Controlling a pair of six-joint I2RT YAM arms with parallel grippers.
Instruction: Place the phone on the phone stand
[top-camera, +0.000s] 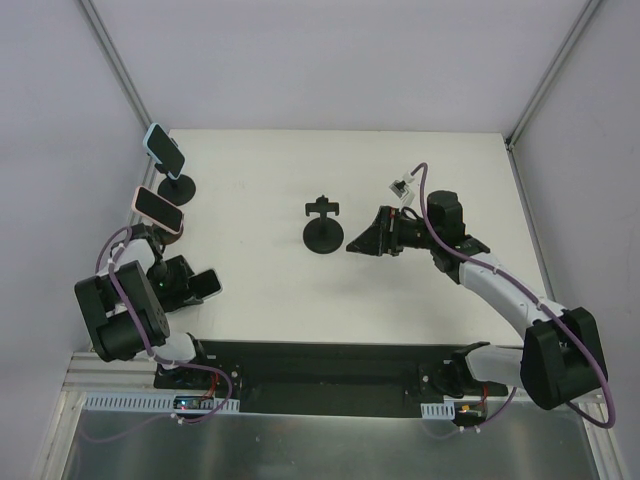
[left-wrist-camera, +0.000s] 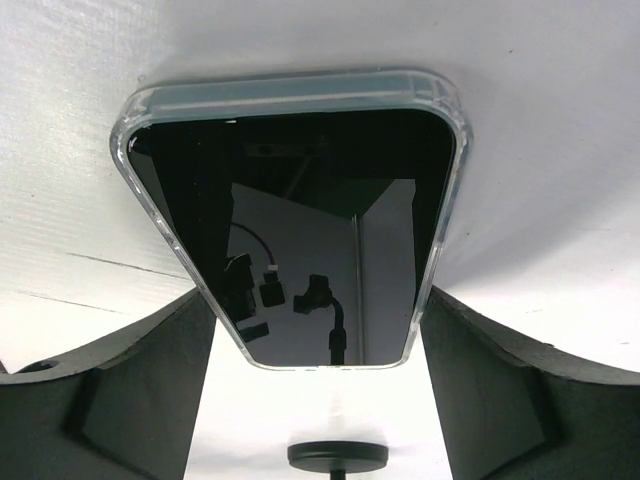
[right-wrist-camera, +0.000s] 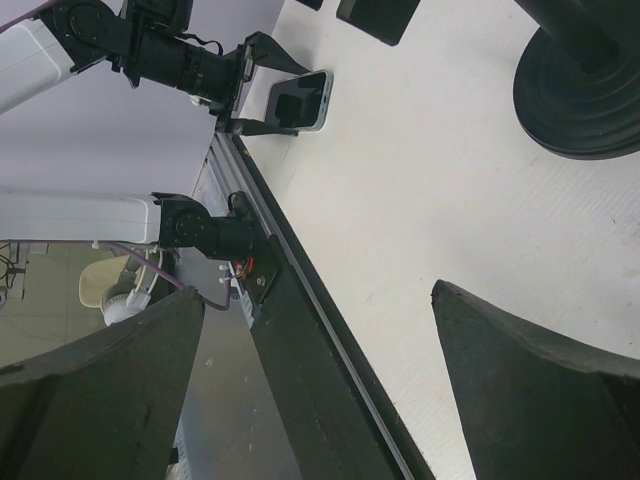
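The left gripper (top-camera: 190, 285) was closed on the phone (top-camera: 205, 284), a dark-screened handset in a clear case. Its fingers (left-wrist-camera: 150, 390) pressed both long edges at one end. It sat near the table's (top-camera: 260, 170) left edge, well apart from the empty black phone stand (top-camera: 322, 228) at the middle. The right gripper (top-camera: 362, 241) hovered well above the table near that stand with its jaws spread wide and nothing between them.

Two other handsets stood along the left edge. A blue-cased phone (top-camera: 165, 148) was mounted on a second stand (top-camera: 178, 188), and a pink-cased phone (top-camera: 158, 210) was nearer the left arm.

The pink one's support was hidden behind the arm. In the left wrist view the held phone (left-wrist-camera: 300, 220) filled the middle of the frame, and a round black base (left-wrist-camera: 340, 457) showed whole near the bottom edge. Whether the held phone touched the table could not be told.

A white connector (top-camera: 400, 187) sat on the right arm's cable; any print on it was too small to read.
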